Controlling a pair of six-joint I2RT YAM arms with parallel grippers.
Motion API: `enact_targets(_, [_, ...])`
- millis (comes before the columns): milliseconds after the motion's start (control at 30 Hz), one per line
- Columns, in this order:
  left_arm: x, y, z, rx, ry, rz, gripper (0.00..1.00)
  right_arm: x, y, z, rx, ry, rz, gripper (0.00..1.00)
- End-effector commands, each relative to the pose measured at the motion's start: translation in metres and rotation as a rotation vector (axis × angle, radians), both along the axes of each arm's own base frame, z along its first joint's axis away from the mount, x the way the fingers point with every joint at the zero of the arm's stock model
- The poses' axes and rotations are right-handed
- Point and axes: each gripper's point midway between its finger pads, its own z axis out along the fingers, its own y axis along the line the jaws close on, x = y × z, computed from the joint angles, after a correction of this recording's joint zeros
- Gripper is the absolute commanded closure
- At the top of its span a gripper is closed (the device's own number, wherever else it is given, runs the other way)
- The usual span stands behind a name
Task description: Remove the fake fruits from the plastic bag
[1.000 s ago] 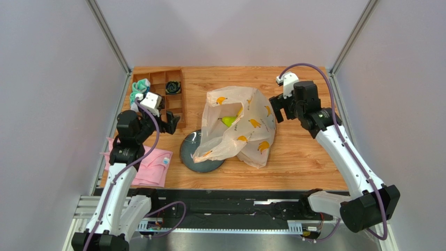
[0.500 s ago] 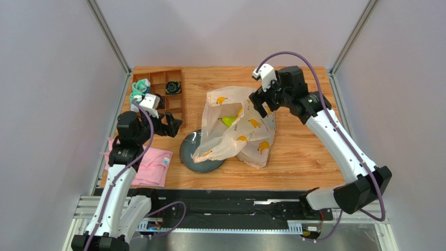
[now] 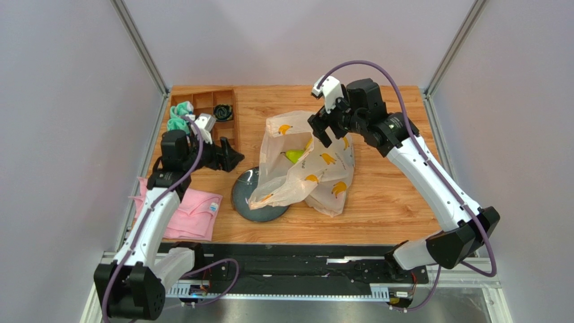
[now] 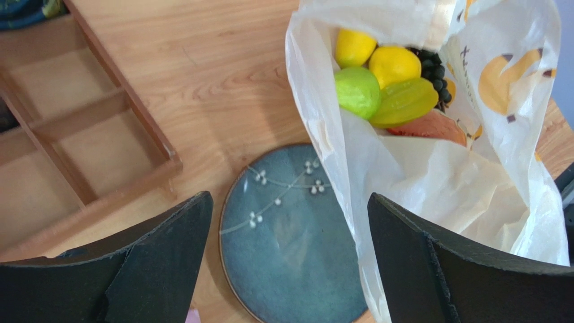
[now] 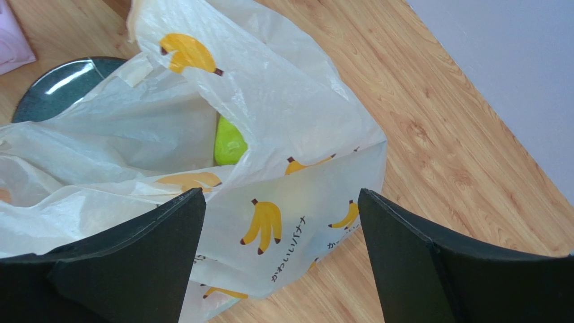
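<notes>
Right gripper (image 3: 328, 132), fingers apart, hovers over the bag's (image 3: 323, 171) far edge. Left gripper (image 4: 290, 202), also spread, faces the bag's mouth above the plate (image 4: 290, 256). The fruits (image 4: 384, 81) sit inside the bag, mid-desk (image 3: 391, 195).

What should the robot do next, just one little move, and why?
Probably lower the open right pincer to pinch the plastic bag's upper edge just beneath it: the fake fruits sit inside the mouth, which the open left pincer faces and could then enter.
</notes>
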Motion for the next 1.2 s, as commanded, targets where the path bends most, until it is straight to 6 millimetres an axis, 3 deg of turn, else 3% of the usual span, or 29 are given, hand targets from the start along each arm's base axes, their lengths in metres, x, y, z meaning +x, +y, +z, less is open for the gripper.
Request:
enact_targets(0, [0.026,-0.009,0.042,0.014,-0.170,-0.086,0.06,-0.015,0.005,0.015,0.014,-0.049,0.030,0.10])
enact_targets(100, [0.045,-0.011,0.045,0.079,-0.186,-0.133,0.03,-0.027,0.014,0.013,0.067,0.032,0.051,0.10])
enact_targets(133, [0.049,-0.009,0.042,0.094,-0.149,-0.127,0.03,-0.036,0.020,0.017,0.083,0.047,0.095,0.10])
enact_targets(167, [0.058,-0.004,0.026,0.143,-0.098,-0.128,0.02,-0.047,0.023,0.015,0.063,0.060,0.152,0.10])
enact_targets(233, [0.051,-0.004,0.019,0.144,-0.017,-0.143,0.02,-0.069,0.035,0.004,0.024,0.084,0.271,0.10])
enact_targets(300, [0.045,-0.012,0.022,0.107,-0.049,-0.177,0.01,-0.077,0.027,-0.015,-0.063,0.100,0.300,0.10])
enact_targets(367, [0.048,-0.020,0.040,0.104,-0.157,-0.205,0.01,-0.084,0.017,-0.041,-0.118,0.153,0.286,0.09])
enact_targets(500, [0.058,-0.035,0.073,0.204,-0.316,-0.341,0.01,-0.101,0.007,-0.042,-0.088,0.200,0.246,0.07])
enact_targets(633, [0.060,-0.051,0.080,0.373,-0.503,-0.511,0.01,-0.109,-0.002,-0.052,-0.055,0.300,0.137,0.06])
enact_targets(667, [0.063,-0.058,0.074,0.417,-0.532,-0.562,0.01,-0.109,-0.002,-0.054,-0.042,0.311,0.123,0.05])
enact_targets(800, [0.070,-0.084,0.091,0.438,-0.613,-0.657,0.01,-0.106,0.002,-0.043,-0.003,0.312,0.100,0.05])
enact_targets(933, [0.068,-0.118,0.076,0.518,-0.665,-0.800,0.01,-0.112,0.008,-0.030,-0.008,0.309,0.188,0.06])
enact_targets(1033, [0.071,-0.131,0.065,0.504,-0.639,-0.837,0.01,-0.118,0.014,-0.012,-0.035,0.195,0.362,0.07])
enact_targets(1167, [0.078,-0.132,0.050,0.502,-0.585,-0.840,0.05,-0.123,0.029,0.011,-0.031,0.071,0.532,0.07])
